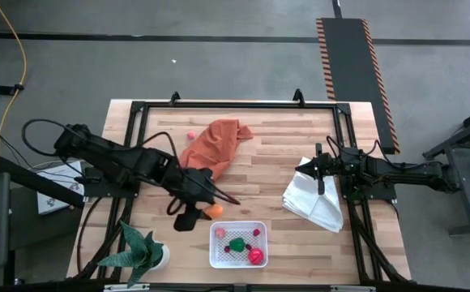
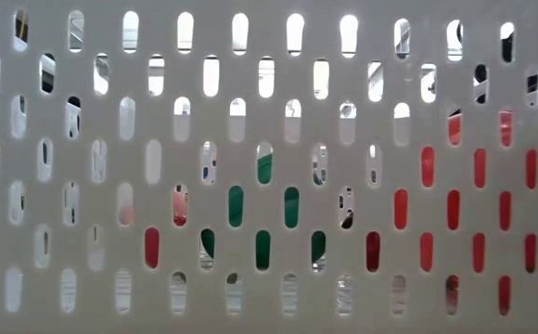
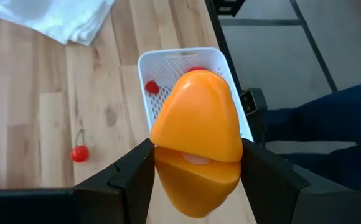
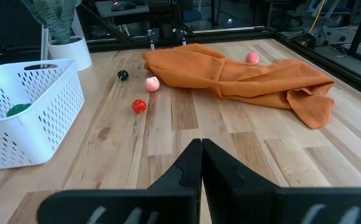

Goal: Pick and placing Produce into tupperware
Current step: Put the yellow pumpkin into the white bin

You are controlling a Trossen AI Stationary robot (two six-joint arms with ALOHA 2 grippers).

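A pale wooden desk (image 1: 267, 154) with a black frame stands on a grey concrete floor (image 1: 219, 65). At 1 o'clock from it lies a dark ramp (image 1: 350, 61) edged with orange-and-black hazard stripes. A yellow cable (image 1: 18, 49) runs at 10 o'clock.

Orange cloth (image 1: 215, 144) crumpled mid-tabletop (image 1: 267, 138). White cloth (image 1: 314, 199) folded near right edge. Potted plant (image 1: 142, 251) at near-left corner. Striped ramp (image 1: 356, 73) on floor beyond.
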